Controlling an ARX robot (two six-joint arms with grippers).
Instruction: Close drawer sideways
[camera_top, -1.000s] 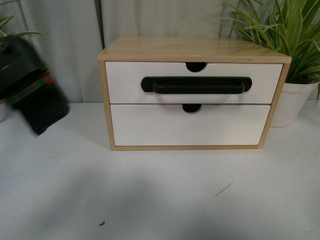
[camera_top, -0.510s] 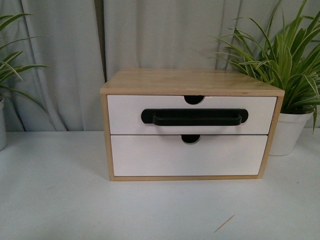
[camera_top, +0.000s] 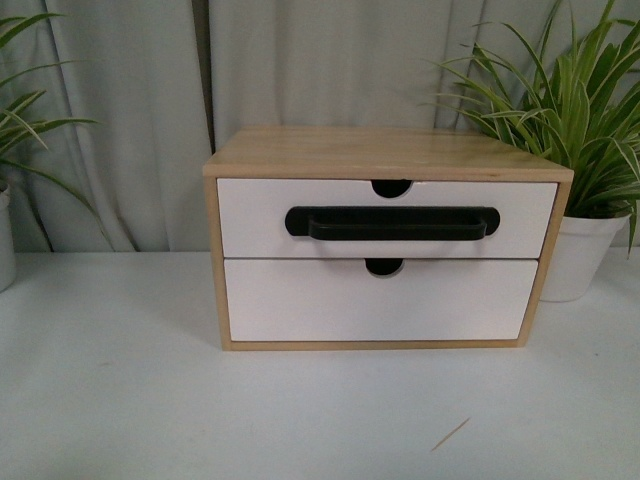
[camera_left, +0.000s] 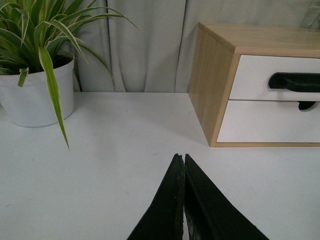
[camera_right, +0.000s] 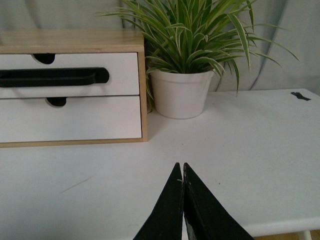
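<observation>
A small wooden cabinet (camera_top: 385, 152) stands on the white table (camera_top: 120, 400) and holds two white drawer fronts. The upper drawer (camera_top: 250, 220) has a long black bar handle (camera_top: 392, 222) and a semicircular notch in its top edge; its front sits about flush with the cabinet frame. It also shows in the left wrist view (camera_left: 255, 80) and the right wrist view (camera_right: 120, 62). Neither gripper shows in the front view. My left gripper (camera_left: 181, 157) is shut and empty above the table, left of the cabinet. My right gripper (camera_right: 181, 166) is shut and empty, right of the cabinet.
The lower plain white drawer front (camera_top: 380, 305) has no handle. A potted plant in a white pot (camera_top: 575, 250) stands right of the cabinet, another (camera_left: 37, 90) at the left. A grey curtain hangs behind. A thin stick (camera_top: 450, 434) lies on the table.
The front view has shifted: a dark object at the left one second ago is gone, and the cabinet now sits a little higher in the picture than half a second ago.
</observation>
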